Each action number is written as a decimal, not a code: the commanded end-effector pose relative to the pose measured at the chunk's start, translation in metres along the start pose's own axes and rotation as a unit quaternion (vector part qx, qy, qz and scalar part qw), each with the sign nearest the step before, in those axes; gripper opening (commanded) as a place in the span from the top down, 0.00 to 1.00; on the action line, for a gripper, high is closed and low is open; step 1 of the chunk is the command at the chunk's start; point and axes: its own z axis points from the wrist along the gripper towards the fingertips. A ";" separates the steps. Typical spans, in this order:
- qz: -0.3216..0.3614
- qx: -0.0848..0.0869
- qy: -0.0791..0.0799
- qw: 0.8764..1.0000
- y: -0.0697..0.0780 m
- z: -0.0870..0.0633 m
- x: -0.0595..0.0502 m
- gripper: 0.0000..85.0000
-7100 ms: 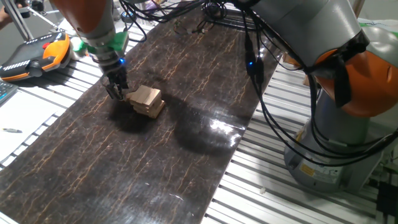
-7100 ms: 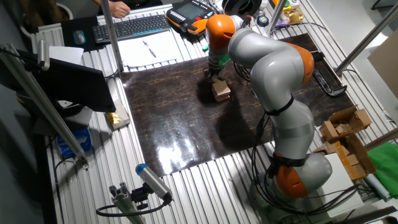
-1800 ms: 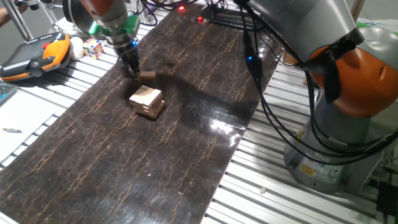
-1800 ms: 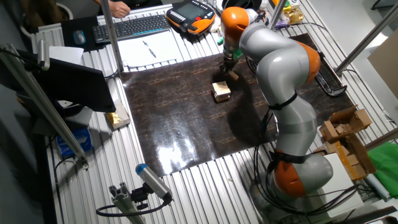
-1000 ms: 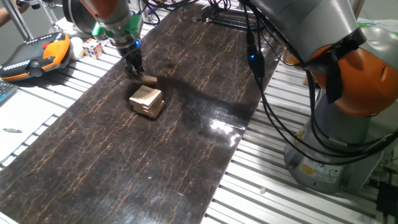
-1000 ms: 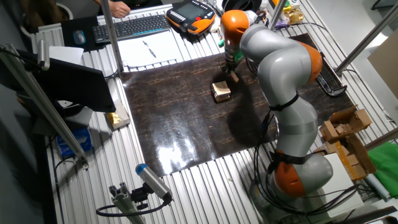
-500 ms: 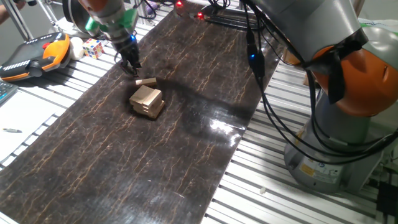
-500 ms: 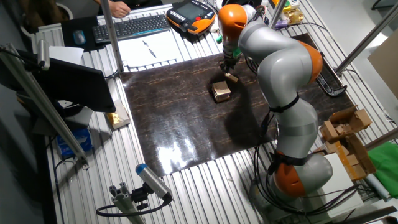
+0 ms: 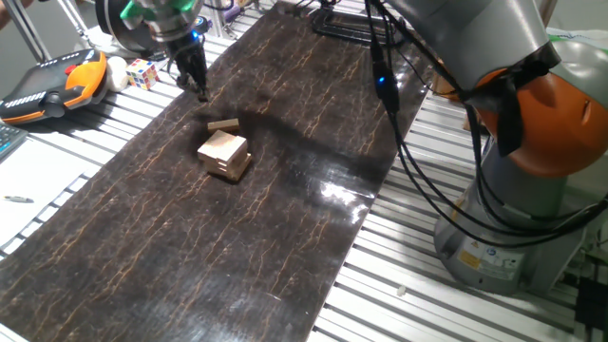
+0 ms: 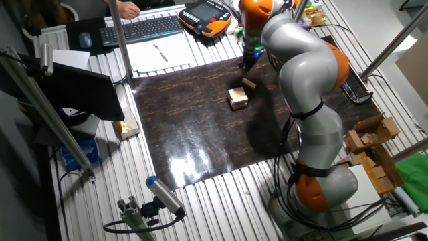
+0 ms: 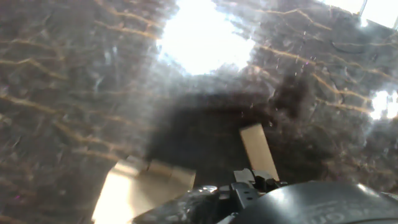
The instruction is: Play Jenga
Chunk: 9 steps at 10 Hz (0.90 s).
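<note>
Jenga stack (image 9: 224,155) looks light and tippy; I would pinch the loose block (image 9: 223,124) across its long sides. My gripper (image 9: 198,87) holds nothing; how wide its fingers stand I cannot tell.

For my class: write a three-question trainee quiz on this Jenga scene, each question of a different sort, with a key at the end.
1. True or false: the loose block lies flat on the dark mat, apart from the stack.
2. Multiple choice: where is the gripper? A) clamped on the stack B) raised above the mat, beyond the loose block, holding nothing C) resting on the orange pendant
3. Fill in: in the hand view, the loose block appears to the ____ of the stack.

Key: 1 true; 2 B; 3 right
</note>
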 end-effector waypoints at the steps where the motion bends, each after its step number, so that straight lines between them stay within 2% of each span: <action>1: 0.000 0.000 0.000 1.000 0.003 -0.007 0.006 0.99; 4: 0.003 -0.010 -0.005 1.000 0.013 -0.022 0.026 0.99; 7: 0.005 -0.002 -0.016 1.000 0.018 -0.035 0.039 0.99; 9: 0.005 -0.003 -0.020 1.000 0.022 -0.038 0.041 0.99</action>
